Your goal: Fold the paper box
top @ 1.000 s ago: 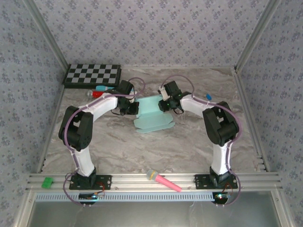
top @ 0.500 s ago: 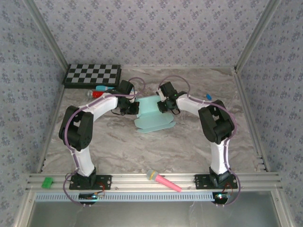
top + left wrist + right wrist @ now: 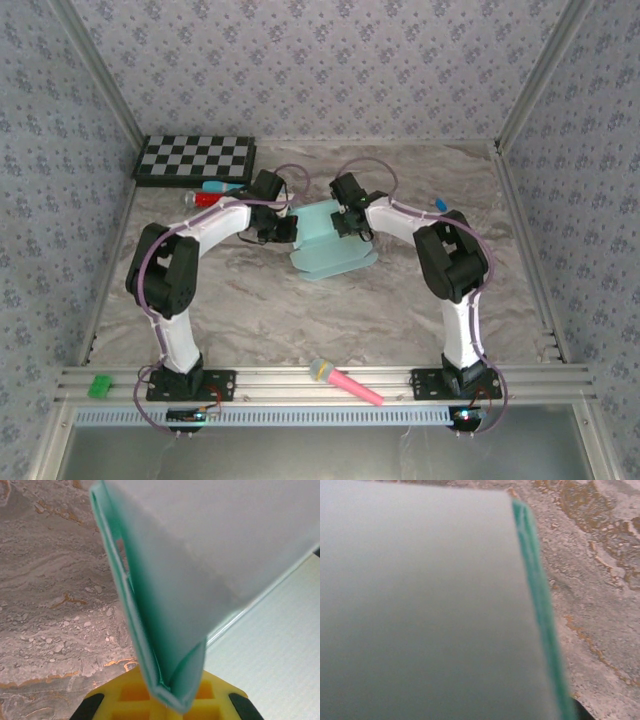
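The paper box [image 3: 332,245] is a pale aqua card, partly folded, lying mid-table with one panel raised between the two grippers. My left gripper [image 3: 282,229] is at its left edge. In the left wrist view the yellow fingers [image 3: 125,696] are shut on a doubled fold of the paper box [image 3: 200,555]. My right gripper [image 3: 349,222] is at the raised panel's far right side. The paper box [image 3: 420,605] covers most of the right wrist view and hides the jaws.
A black-and-white checkerboard [image 3: 195,158] lies at the back left, with a red and blue item [image 3: 210,192] just in front of it. A pink microphone toy [image 3: 345,382] and a green block [image 3: 100,385] rest on the near rail. Patterned walls enclose the table.
My right gripper has slid left along the raised panel, and the flat part of the box has shifted slightly right. The left gripper has kept its hold in place.
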Controlling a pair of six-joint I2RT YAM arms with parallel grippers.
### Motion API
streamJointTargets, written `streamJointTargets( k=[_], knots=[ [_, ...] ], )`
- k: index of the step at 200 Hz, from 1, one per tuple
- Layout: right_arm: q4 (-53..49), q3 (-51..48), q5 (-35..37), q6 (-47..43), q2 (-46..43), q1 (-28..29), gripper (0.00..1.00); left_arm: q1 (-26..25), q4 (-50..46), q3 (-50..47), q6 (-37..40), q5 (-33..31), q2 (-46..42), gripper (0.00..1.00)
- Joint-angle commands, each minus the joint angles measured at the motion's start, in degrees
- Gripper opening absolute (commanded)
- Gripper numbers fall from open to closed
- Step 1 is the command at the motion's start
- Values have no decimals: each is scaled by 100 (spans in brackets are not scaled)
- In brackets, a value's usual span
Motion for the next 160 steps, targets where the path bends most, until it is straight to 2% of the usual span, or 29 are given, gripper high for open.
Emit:
streamJointTargets(
  k=[1,73,160],
  knots=[
    [-897,162,1307,276,337,-53,11,57,-223,184,87,-31,-33,0],
    [-1830,688,2161,955,728,173,1,61,-191,180,-10,-83,80,0],
    [-2032,869,2183,1315,819,154,0,57,-137,165,-124,-144,99,0]
  ],
)
